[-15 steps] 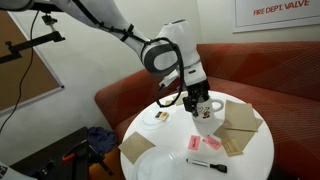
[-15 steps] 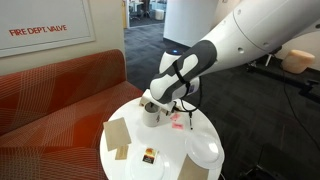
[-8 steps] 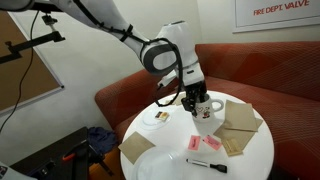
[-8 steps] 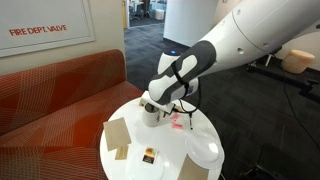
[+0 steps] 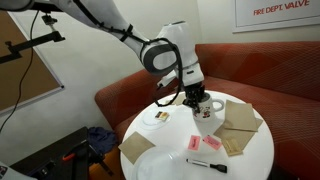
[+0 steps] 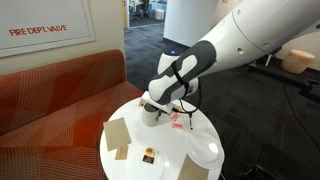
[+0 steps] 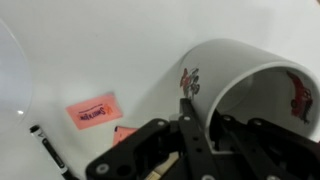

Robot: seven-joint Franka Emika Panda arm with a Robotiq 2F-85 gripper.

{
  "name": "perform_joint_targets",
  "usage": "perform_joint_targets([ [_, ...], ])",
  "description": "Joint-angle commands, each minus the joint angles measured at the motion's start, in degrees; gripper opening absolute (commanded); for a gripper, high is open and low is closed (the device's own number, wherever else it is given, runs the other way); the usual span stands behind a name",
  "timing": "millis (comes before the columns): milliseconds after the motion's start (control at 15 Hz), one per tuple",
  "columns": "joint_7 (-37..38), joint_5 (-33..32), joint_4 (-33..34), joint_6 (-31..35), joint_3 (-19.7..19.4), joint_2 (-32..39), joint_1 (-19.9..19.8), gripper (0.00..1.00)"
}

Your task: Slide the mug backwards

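Wrist view: hand (image 7: 200, 120) pinches rim of mug (image 7: 232, 62), one finger inside; pink packet (image 7: 93, 112) nearby on table (image 7: 100, 45).

Seating corner of an office or institutional building. A curved bench (image 5: 128, 96) upholstered in rust-red fabric wraps around a round white counter (image 5: 256, 156), and above it hangs a wall placard (image 5: 272, 8) reading "FIRE DEPT. VALVE"; bench, counter and placard appear in both exterior views. A cork pinboard (image 5: 28, 72) on the adjoining wall, grey carpet (image 6: 255, 130) on the floor and, in an exterior view, an opening (image 6: 146, 12) beyond the bench onto a brightly lit corridor mark this as a commercial interior furnished for waiting or informal meetings.
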Motion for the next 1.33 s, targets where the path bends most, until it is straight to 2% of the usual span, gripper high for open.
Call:
perform_joint_targets([
  [0,0.38,-0.23,0.34,-3.30,0.54,-1.11,-0.54,0.00],
  [67,0.57,-0.33,0.08,-3.48,0.43,-1.36,-0.33,0.03],
  [600,0.88,-1.44,-6.50,-2.76,-0.11,-5.55,2.12,0.02],
  [1000,3.78,-3.29,-15.80,-1.99,-1.99,-10.69,5.91,0.02],
  [1267,7.20,-4.47,-21.46,-1.21,-2.52,-13.66,6.76,0.02],
])
